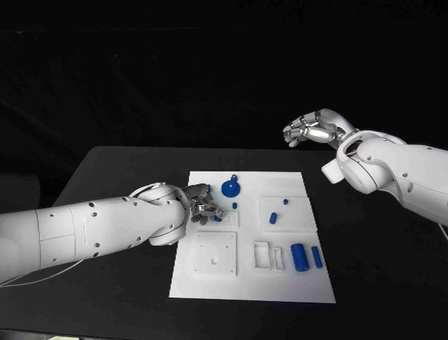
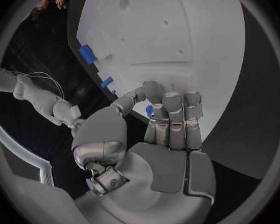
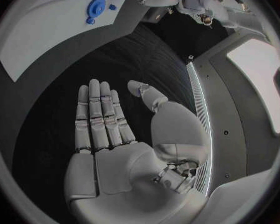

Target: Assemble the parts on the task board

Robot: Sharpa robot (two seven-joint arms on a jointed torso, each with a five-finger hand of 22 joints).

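The left hand (image 1: 202, 205) rests at the left edge of the white task board (image 1: 253, 283), pinching a small blue part (image 2: 149, 110) in its curled fingers. The right hand (image 1: 313, 129) hangs above the black surface (image 1: 122, 170) beyond the board, fingers apart and holding nothing. Other blue parts lie on the board, among them a round disc (image 1: 230, 188) and a cylinder (image 1: 299, 256).
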